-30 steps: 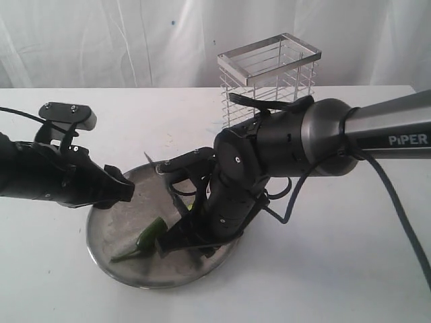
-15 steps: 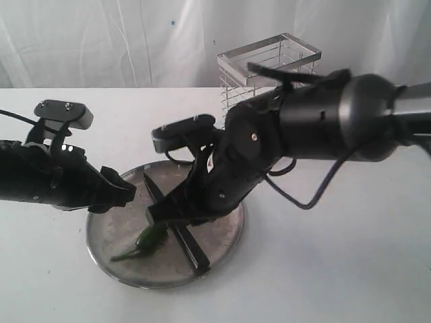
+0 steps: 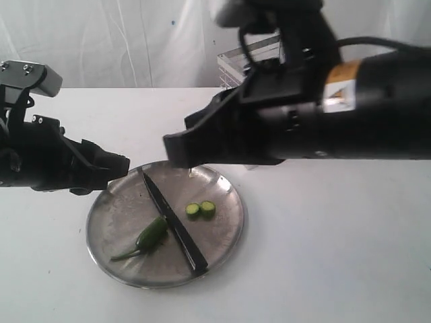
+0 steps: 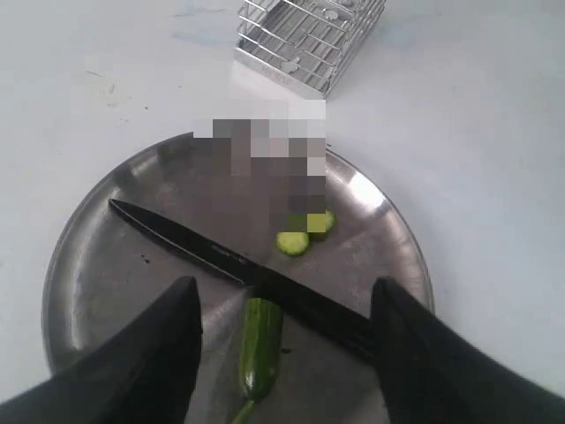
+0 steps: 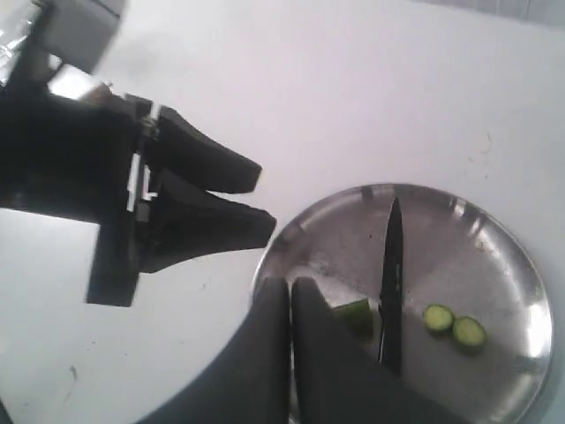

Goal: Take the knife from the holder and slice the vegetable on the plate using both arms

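**Knife down on the plate, both grippers empty**

From where I stand, the left gripper (image 4: 284, 300) has its fingers (image 4: 181, 309) spread wide and grips nothing. The vegetable (image 4: 260, 340) lies between them, down on the plate (image 4: 88, 283). The knife (image 4: 238, 261) lies flat across the gap just past the pepper's cut end. Two round slices (image 4: 305, 234) sit beyond the blade, and the holder (image 4: 305, 35) stands well beyond those.

The right gripper (image 5: 290, 300) is pinched fully together, holds nothing and hangs above the plate. The pepper stub and the knife lie just beside its fingertips, lower down.

I'd say the slicing step is paused or finished, since two pieces are cut and the knife lies loose. For another cut, the right fingers would need to part and drop onto the handle. The left fingers would need to close on the pepper's stem end to steady it.
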Controlling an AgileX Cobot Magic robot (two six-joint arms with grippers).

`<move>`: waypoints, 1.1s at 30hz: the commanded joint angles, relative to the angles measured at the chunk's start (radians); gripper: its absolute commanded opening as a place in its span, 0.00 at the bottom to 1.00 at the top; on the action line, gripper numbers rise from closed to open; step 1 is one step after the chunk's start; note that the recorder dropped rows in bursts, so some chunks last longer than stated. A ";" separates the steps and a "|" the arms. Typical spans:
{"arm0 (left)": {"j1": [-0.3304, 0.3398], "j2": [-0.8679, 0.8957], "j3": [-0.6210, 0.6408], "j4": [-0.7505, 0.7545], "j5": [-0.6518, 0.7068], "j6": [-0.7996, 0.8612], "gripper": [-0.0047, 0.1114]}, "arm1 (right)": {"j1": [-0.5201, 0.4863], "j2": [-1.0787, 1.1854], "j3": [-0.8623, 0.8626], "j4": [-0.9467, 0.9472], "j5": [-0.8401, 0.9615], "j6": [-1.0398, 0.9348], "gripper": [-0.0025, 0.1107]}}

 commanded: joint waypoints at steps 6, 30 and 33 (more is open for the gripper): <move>0.003 -0.011 0.008 -0.008 0.016 0.000 0.56 | 0.006 -0.309 0.025 -0.010 0.168 0.000 0.02; 0.003 -0.011 0.008 -0.008 0.016 0.000 0.56 | -0.324 -0.853 0.412 -0.111 0.038 -0.015 0.02; 0.003 -0.011 0.008 -0.008 0.016 0.000 0.56 | -0.408 -0.975 0.543 -0.111 -0.016 -0.015 0.02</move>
